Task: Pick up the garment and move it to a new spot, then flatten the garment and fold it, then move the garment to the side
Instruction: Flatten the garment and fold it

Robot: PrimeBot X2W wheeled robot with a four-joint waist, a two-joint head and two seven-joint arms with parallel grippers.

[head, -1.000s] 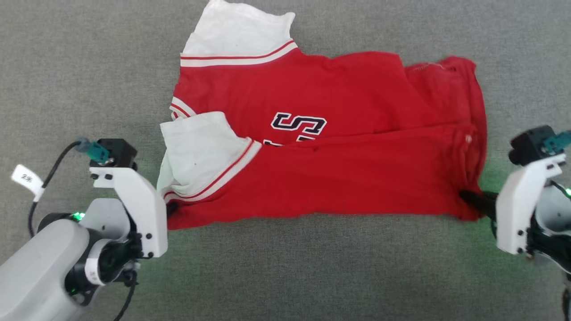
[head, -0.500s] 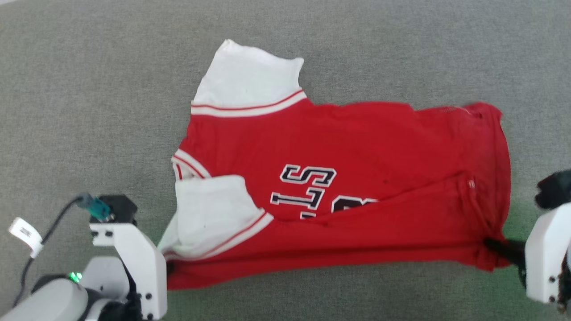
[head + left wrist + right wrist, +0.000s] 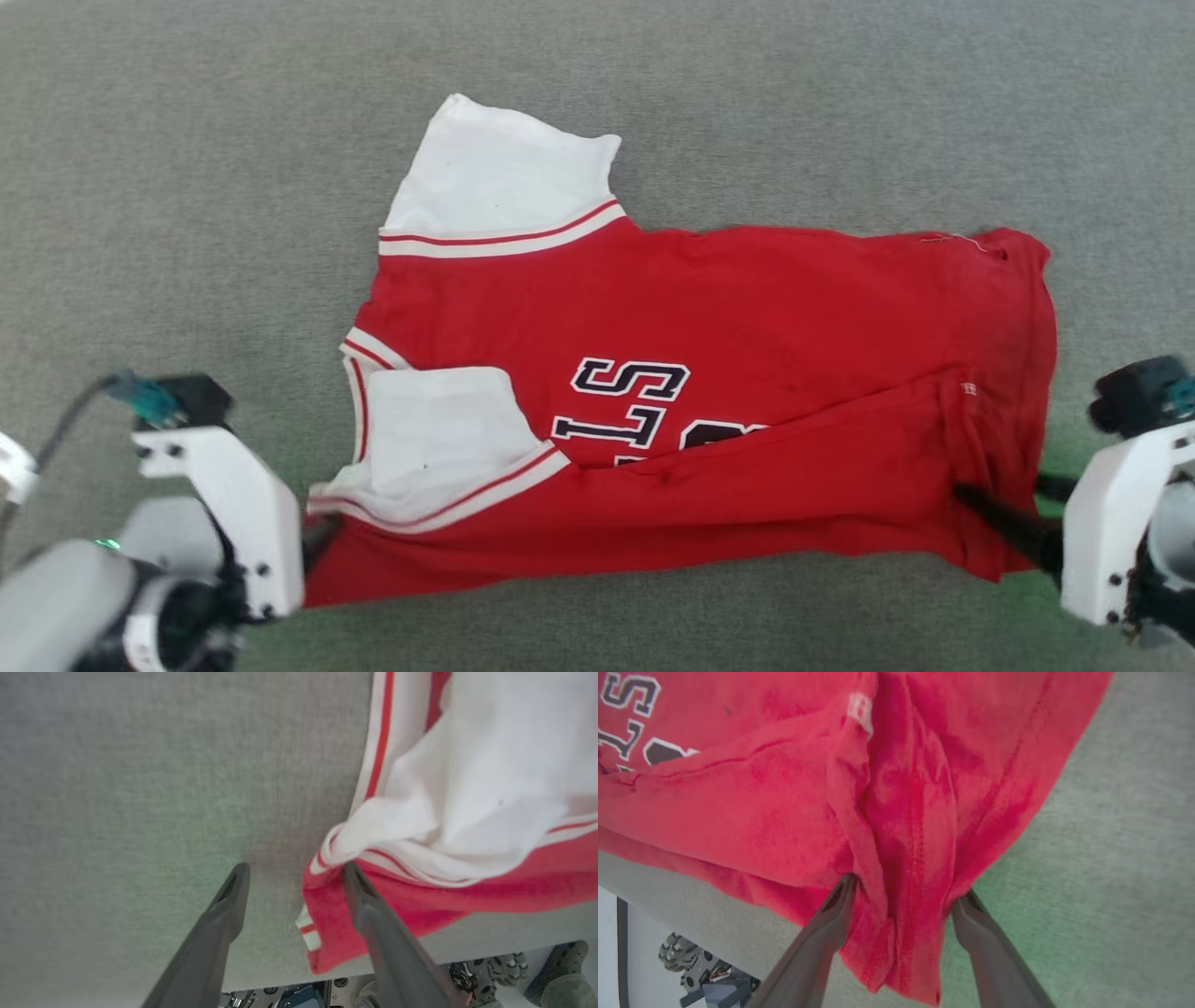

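Writing first. You are reading black, white-outlined letters (image 3: 630, 378) on the garment (image 3: 747, 317). An "S" and an "L" are showing whole in the head view, lying on their sides. A fragment of one more character is peeking out beside them. The rest is sitting under a folded-over flap (image 3: 747, 504). A small white tag (image 3: 968, 387) is showing near the hem; its print is too small to read.

Orientation. The garment is lying on the grey table (image 3: 187, 187), its long axis running across the head view. The neck-and-sleeve end is pointing to your left, the hem to your right. The far sleeve (image 3: 499, 177), white, is sticking out away from you. The near sleeve (image 3: 439, 429) is lying folded onto the red body. The near long edge is doubled over toward the middle.

Left gripper (image 3: 294, 872): the fingers are standing spread, released. One finger (image 3: 369, 914) is touching the garment's near left corner, where red cloth and striped trim (image 3: 306, 935) are bunching. The other finger (image 3: 229, 910) is sitting over bare table.

Right gripper (image 3: 903, 891): the fingers are standing just as wide apart, not clenched. They are straddling a bunched fold at the hem corner, and both tips are showing, one on the cloth and one at its edge. Green light (image 3: 1017, 905) is glowing on the table beside it.
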